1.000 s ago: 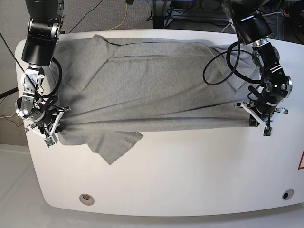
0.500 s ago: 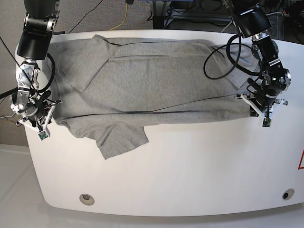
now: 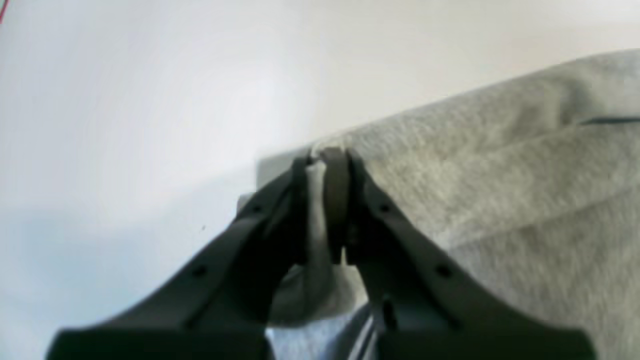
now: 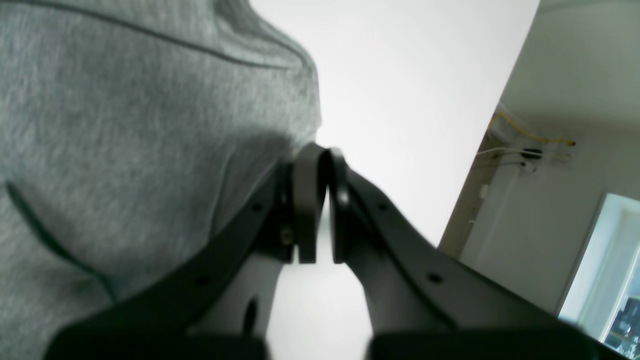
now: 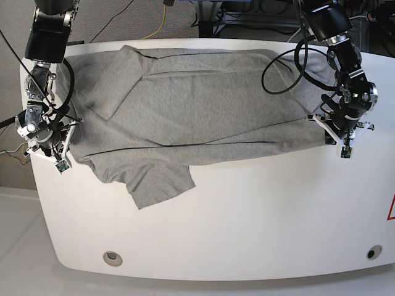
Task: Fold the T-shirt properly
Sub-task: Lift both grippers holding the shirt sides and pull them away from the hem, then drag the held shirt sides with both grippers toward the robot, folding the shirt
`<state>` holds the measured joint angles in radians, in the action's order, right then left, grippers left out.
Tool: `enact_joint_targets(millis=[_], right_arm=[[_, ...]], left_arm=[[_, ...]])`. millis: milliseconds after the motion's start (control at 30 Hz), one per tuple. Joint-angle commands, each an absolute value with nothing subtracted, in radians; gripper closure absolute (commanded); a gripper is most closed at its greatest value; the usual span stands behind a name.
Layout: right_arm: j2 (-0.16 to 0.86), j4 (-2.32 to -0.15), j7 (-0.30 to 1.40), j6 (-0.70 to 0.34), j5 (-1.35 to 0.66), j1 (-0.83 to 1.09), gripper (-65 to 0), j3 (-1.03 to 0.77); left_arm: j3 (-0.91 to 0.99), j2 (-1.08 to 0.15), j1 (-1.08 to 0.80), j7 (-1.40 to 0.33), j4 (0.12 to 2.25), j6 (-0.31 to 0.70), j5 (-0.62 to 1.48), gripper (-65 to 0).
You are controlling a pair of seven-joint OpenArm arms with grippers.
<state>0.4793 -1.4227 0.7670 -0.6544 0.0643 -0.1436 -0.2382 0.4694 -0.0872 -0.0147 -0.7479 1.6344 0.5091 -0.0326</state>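
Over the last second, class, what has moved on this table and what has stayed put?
Both hands carried the folded front edge of the plain heather-grey cotton T-shirt toward the far side of the white table, the left hand pinching it, and the near sleeve spread out. Both hands stayed shut; the right hand also has cloth between its fingers.

We see two arms with matte black cylindrical housings, silver joint rings and looping black cables. Each wrist carries white bracket plates and a small green-edged camera board. Left gripper (image 3: 325,160) and right gripper (image 4: 322,160): black tapered fingers (image 4: 400,240) with small round screw holes, rounded grey-black pads (image 4: 306,200) at the tips.
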Motion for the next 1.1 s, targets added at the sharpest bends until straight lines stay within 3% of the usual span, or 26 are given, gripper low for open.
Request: enact_joint_targets(millis=[0,267,400,467,633,667,733,900,1067], right_arm=[[0.498,-1.46,0.776,-0.648,0.064,-0.156,-2.9,-0.245],[0.47,-1.468,0.779,-0.648,0.064,-0.148,-2.9,-0.278],[0.452,-1.469,0.777,-0.648,0.064,-0.18,-6.0,-0.3],[0.452,-1.466,0.777,-0.648,0.064,-0.202,-13.1,-0.295],[0.447,-1.466,0.777,-0.648,0.064,-0.242,-46.0,-0.28],[0.446,-1.466,0.774,-0.648,0.064,-0.243,-48.6,-0.275],[0.446,-1.465,0.771,-0.648,0.064,-0.259,-48.2,-0.257],[0.429,-1.408,0.771,-0.65,0.059,-0.315,-40.2,-0.22],[0.404,-1.288,0.733,-0.654,0.061,-0.372,-39.6,-0.217]], left_arm=[[0.469,-0.097,-0.008,-0.728,1.672,0.504,-0.024,-0.5],[0.469,-0.097,-0.036,-0.728,1.676,0.504,-0.021,-0.5],[0.469,-0.097,-0.036,-0.728,1.675,0.504,-0.021,-0.5],[0.469,-0.097,-0.036,-0.728,1.675,0.504,-0.021,-0.5],[0.469,-0.097,-0.036,-0.728,1.673,0.504,-0.021,-0.5],[0.469,-0.096,-0.036,-0.728,1.673,0.504,-0.019,-0.5],[0.469,-0.096,-0.036,-0.728,1.673,0.504,-0.019,-0.5],[0.47,-0.081,-0.036,-0.728,1.675,0.504,-0.019,-0.5],[0.47,-0.07,-0.036,-0.728,1.676,0.504,-0.022,-0.5]])
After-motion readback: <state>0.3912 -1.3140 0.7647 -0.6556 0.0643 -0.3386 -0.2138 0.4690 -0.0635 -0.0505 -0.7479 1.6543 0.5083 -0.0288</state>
